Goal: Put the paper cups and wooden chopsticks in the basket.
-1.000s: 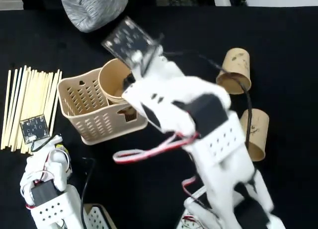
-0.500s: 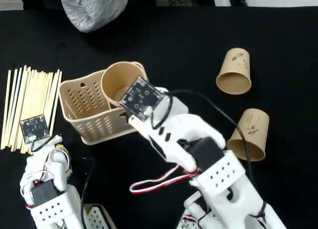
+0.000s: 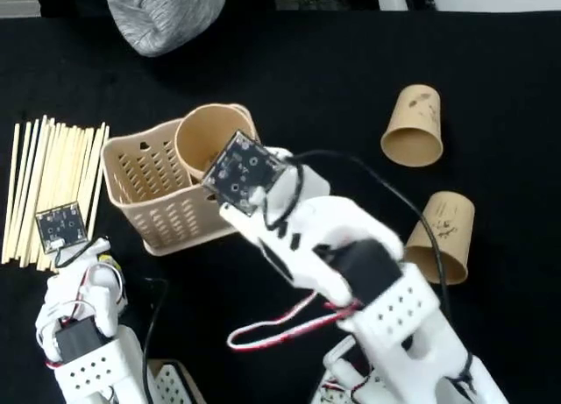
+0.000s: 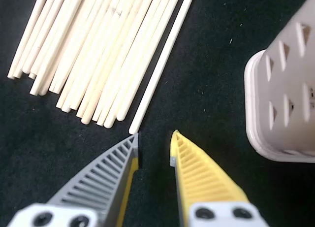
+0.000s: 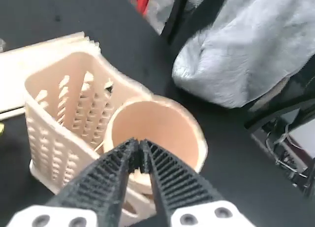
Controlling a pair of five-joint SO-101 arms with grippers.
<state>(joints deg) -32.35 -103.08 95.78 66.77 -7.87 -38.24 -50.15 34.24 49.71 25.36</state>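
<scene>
The basket (image 3: 149, 198) stands left of centre on the black surface (image 3: 333, 62), with one cup (image 3: 209, 134) upright in its right end. Well to the right, two others lie on their sides: the far cup (image 3: 413, 124) and the near cup (image 3: 445, 233), which is partly behind the right arm (image 3: 351, 255). The chopsticks (image 3: 53, 180) lie bundled just left of the basket. The right jaws hang over the upright cup's mouth, tips pressed together, holding nothing. The left arm (image 3: 79, 325) sits at the chopsticks' near ends, with the left jaws slightly apart and empty.
</scene>
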